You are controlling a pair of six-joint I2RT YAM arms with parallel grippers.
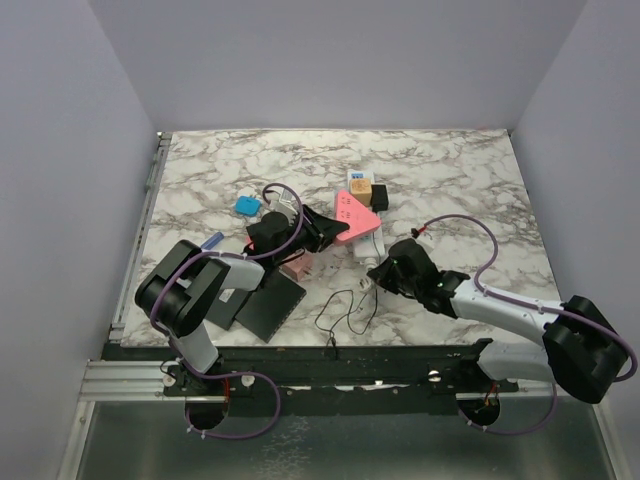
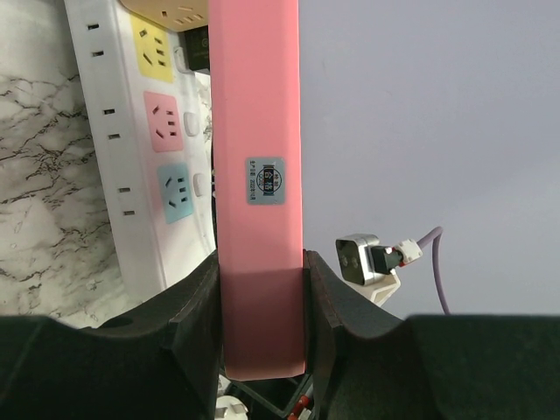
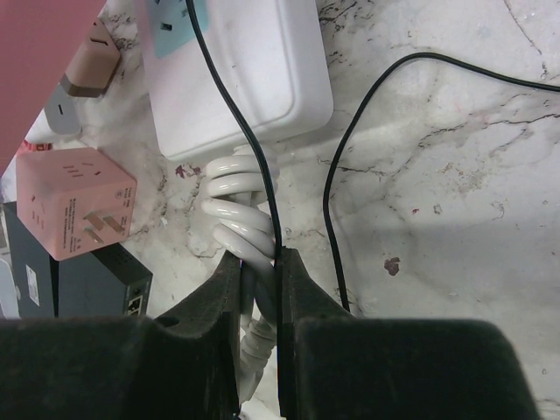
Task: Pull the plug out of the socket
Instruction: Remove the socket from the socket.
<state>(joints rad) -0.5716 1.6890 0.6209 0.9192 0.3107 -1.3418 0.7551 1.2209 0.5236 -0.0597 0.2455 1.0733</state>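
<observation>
One socket (image 2: 131,131), a long white strip, lies just right of the table's (image 1: 450,170) middle, running from far to near. The left wrist view shows three coloured outlets in a row: yellow, pink, blue. One black plug (image 1: 379,196) sits at the strip's far end beside one tan cube (image 1: 360,190); whether the plug is seated cannot be told.

There are two arms. The left gripper (image 2: 261,262) has its jaws clamped on one flat pink board (image 2: 258,105), held roughly level over the strip. The right gripper (image 3: 261,262) is at the strip's near end, jaws clenched on the coiled white cord (image 3: 236,206). One thin black cable (image 3: 337,175) runs into the same gap and loops out toward the near edge.

Also on the table:
- one pink cube adapter (image 3: 74,206)
- two flat black pads (image 1: 272,303) by the near-left corner
- one small blue piece (image 1: 246,206) left of the middle

The table is white marble pattern with grey veins. A metal rail (image 1: 130,375) runs along the near edge. Plain pale lilac walls (image 1: 330,60) close the left, far and right sides.
</observation>
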